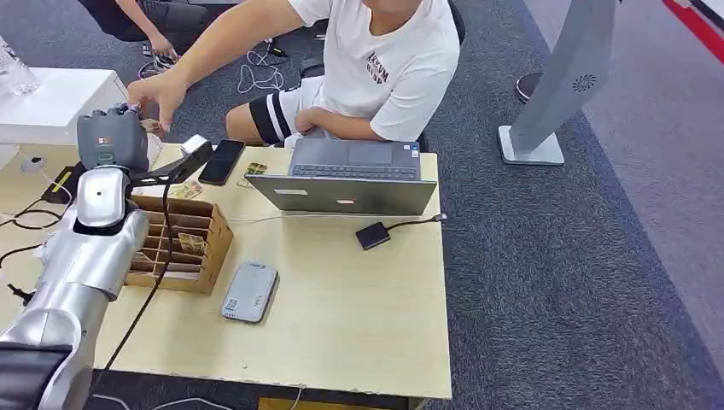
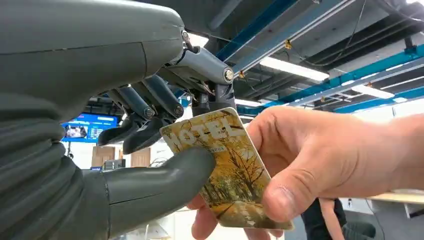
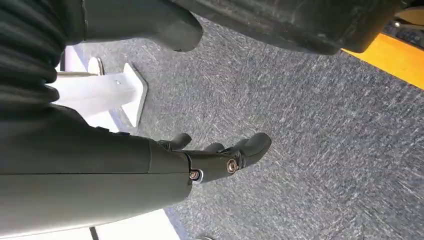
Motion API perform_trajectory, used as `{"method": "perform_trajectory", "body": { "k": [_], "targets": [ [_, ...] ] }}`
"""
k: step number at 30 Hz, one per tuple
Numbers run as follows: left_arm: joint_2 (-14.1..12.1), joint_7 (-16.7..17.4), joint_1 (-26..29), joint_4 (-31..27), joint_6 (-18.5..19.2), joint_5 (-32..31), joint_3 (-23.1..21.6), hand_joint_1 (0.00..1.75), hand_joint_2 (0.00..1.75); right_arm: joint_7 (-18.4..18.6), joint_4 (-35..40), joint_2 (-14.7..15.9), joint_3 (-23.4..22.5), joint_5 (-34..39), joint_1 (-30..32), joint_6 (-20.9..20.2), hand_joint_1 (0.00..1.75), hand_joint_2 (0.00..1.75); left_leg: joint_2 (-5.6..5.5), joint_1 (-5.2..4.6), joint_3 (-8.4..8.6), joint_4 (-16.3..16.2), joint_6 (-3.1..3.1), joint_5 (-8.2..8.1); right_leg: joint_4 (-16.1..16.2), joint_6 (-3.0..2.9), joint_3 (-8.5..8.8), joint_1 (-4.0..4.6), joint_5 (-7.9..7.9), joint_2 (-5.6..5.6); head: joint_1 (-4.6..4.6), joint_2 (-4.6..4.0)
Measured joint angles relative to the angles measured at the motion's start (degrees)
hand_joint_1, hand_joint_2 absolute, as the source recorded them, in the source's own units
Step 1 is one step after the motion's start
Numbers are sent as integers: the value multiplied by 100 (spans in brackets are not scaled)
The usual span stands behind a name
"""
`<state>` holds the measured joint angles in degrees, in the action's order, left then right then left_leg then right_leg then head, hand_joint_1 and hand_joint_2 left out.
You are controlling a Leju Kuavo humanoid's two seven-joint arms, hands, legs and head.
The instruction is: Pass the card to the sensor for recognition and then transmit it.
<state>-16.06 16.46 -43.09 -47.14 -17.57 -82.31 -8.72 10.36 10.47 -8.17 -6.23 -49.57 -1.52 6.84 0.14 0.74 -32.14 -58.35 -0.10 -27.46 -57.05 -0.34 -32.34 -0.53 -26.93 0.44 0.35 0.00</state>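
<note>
Grey carpet (image 1: pixel 546 282), pale wooden table (image 1: pixel 359 316), perhaps strip-lit ceiling (image 2: pixel 295 67).

An open laptop (image 1: pixel 346 175) is set at the table's (image 1: pixel 359 325) far edge — a black phone (image 1: pixel 222 161) lies just beside it. A wooden compartment box (image 1: pixel 175 242) is seen nearer, a grey device (image 1: pixel 249 291) beside it.

Golden card (image 2: pixel 227 170) (autumn-tree print)

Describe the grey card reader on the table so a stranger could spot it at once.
Start at the wooden table and find the open laptop. Nearer the robot stands a compartmented wooden card box; the card reader lies flat just right of it, a rounded light-grey slab, unlike the small black adapter nearby.
</note>
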Motion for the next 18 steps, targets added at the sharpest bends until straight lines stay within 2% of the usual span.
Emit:
{"method": "perform_trajectory", "body": {
  "k": [1,2,12,18],
  "targets": [
    [0,0,-5,35,-7,15,0,175,175,11,0,4,0,0,1,-7,0,175,3,0,0,0,0,0,0,0,0,0,0,3,-2,0],
    [4,0,-8,59,-9,22,0,0,175,9,0,4,0,0,1,-9,0,175,4,0,0,0,0,0,0,0,0,0,0,5,0,0],
    [-7,9,95,190,-557,127,0,0,175,-68,0,20,0,-52,2,50,0,175,0,0,-5,0,0,0,0,1,-1,0,0,2,-2,0],
    [-33,-22,154,194,-603,140,0,0,175,-85,0,22,0,-74,4,52,0,175,-2,0,-5,0,0,0,0,1,0,0,0,0,0,0]
  ]
}}
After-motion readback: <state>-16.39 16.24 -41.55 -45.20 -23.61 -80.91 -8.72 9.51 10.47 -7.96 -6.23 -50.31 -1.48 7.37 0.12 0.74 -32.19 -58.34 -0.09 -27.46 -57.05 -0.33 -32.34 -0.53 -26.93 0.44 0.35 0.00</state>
